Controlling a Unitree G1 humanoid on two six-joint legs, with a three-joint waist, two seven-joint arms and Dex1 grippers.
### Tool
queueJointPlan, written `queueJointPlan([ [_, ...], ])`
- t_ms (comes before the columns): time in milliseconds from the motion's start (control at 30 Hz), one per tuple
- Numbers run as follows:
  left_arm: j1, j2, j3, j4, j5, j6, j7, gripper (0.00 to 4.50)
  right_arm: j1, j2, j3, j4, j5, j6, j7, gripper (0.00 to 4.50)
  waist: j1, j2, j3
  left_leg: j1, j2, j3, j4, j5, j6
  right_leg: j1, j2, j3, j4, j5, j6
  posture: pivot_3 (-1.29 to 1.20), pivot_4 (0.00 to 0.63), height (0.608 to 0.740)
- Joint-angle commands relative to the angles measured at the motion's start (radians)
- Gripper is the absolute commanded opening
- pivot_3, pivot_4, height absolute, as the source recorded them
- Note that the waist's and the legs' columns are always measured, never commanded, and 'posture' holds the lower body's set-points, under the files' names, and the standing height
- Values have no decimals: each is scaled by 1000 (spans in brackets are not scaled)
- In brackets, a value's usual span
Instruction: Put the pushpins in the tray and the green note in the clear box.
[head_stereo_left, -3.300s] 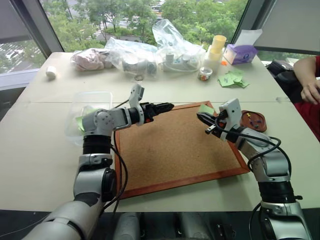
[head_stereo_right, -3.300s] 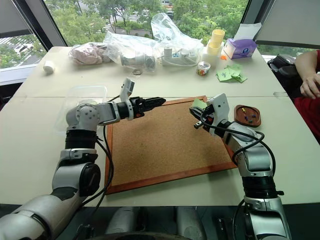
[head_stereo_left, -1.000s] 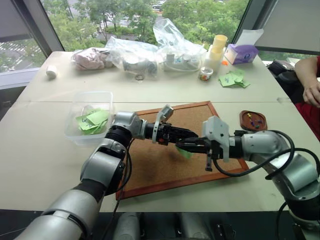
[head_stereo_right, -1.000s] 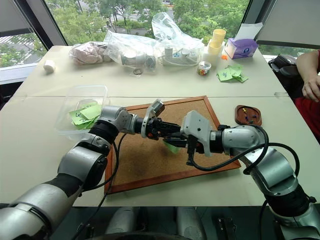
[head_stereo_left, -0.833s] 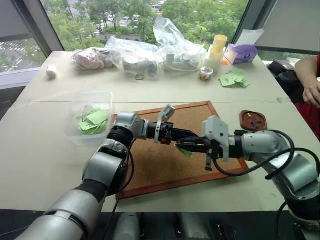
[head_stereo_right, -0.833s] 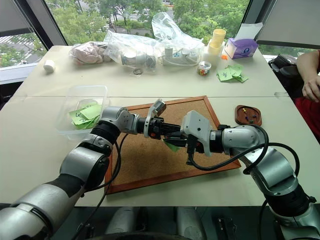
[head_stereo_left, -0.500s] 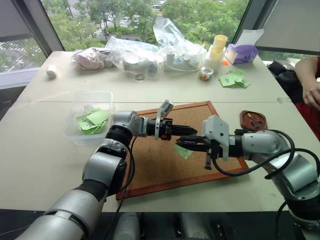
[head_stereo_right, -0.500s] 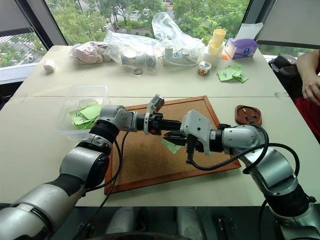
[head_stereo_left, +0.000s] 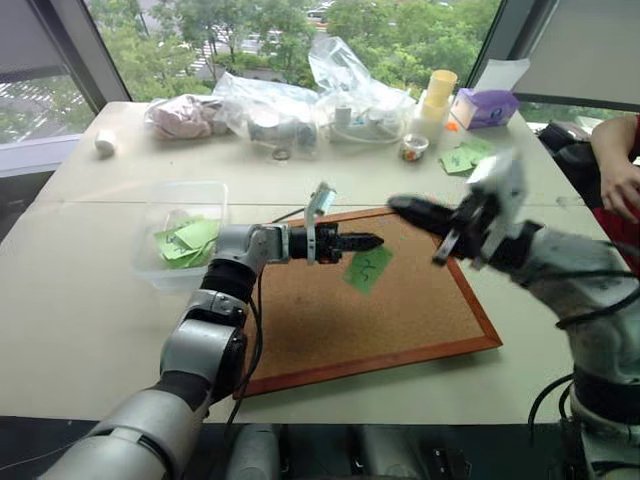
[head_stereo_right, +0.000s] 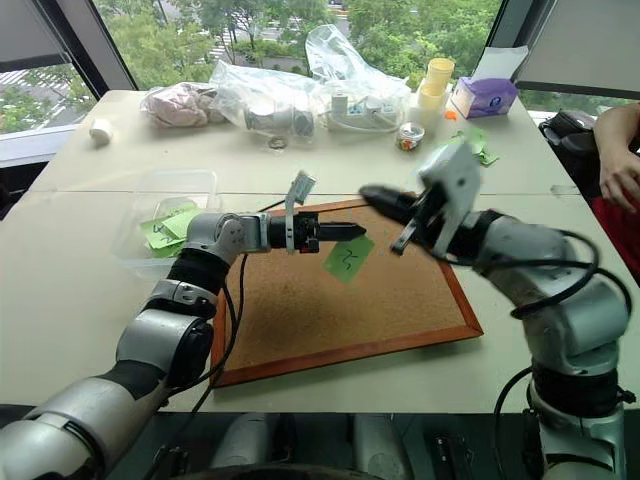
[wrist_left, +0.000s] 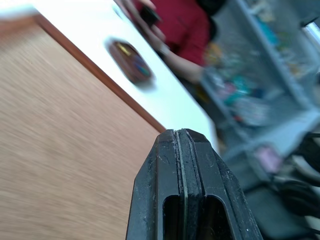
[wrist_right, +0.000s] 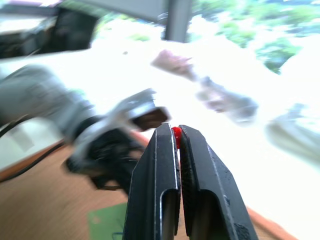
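The left tool (head_stereo_left: 372, 241) reaches level across the cork board (head_stereo_left: 400, 310), its two black fingers pressed together on the upper corner of the green note (head_stereo_left: 367, 269), which hangs from the tips with its dark scribble facing up, just above the cork surface. In the left wrist view the fingers (wrist_left: 187, 180) show no gap between them. The right tool (head_stereo_left: 398, 205) is raised over the far edge of the board, apart from the note, and its fingers are closed; in the right wrist view a small red pushpin head (wrist_right: 176, 132) sits nipped between the tips, though motion blur makes it hard to be sure how much of the pin is gripped. The clear box (head_stereo_left: 165, 205) stands on the tabletop (head_stereo_left: 90, 300) just beside the board's left edge, with several loose green notes (head_stereo_left: 187, 240) already lying inside it. The tray (wrist_left: 131, 62) lies on the tabletop beyond the board's right edge, as the left wrist view shows, with a few coloured pin heads (wrist_left: 140, 67) in it. At the far side of the tabletop are crinkled clear plastic bags (head_stereo_left: 300, 100), a stack of yellow cups (head_stereo_left: 436, 92), a purple tissue pack (head_stereo_left: 484, 105) and another loose heap of green notes (head_stereo_left: 462, 157). A person's arm in a red sleeve (head_stereo_left: 618, 165) rests at the right edge of the tabletop.
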Motion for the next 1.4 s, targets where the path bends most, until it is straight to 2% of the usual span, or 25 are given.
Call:
queueJointPlan([
  [33,11,44,-32,-254,36,-78,63,103,15,3,-144,81,0,39,-136,0,-2,0,0,0,0,0,0,0,0,0,0,0,0,0,0,0,150,738],
  [167,46,109,-105,-491,45,-50,80,103,29,-21,-159,206,-88,41,-232,0,-5,1,0,0,0,2,-1,0,0,0,0,1,0,0,0,0,150,738],
  [300,55,223,-234,-657,109,-23,68,103,26,-62,-26,453,-286,-56,-284,0,-10,1,-1,2,0,3,-1,1,-1,0,1,2,0,0,0,0,150,738],
  [433,74,302,-347,-694,177,-77,45,103,-12,-57,42,653,-402,-158,-320,0,-15,5,-1,4,0,5,-1,1,-2,0,3,3,0,0,0,0,150,738],
  [667,83,297,-354,-718,164,-70,54,103,-56,-31,56,804,-432,-242,-286,0,-12,6,0,3,0,5,-1,1,-2,0,3,4,0,0,0,0,150,738],
  [767,88,293,-346,-715,161,-63,65,0,-64,-22,43,830,-426,-254,-280,928,-11,6,0,3,0,5,-1,1,-2,0,3,4,0,0,0,0,150,738],
  [1000,94,290,-341,-710,154,-58,77,0,-66,-14,21,827,-417,-248,-286,4453,-11,6,0,3,0,5,-1,1,-2,0,3,4,0,0,0,0,150,738],
  [1300,91,284,-309,-702,135,-34,110,0,-62,-4,-28,789,-412,-271,-309,4453,-11,6,0,3,0,5,-1,1,-2,0,3,4,0,0,0,0,150,738],
  [1400,80,271,-240,-697,106,29,166,0,-68,-6,-54,743,-395,-288,-301,4453,-12,7,0,3,0,5,-1,1,-2,0,3,4,0,0,0,0,150,738],
])
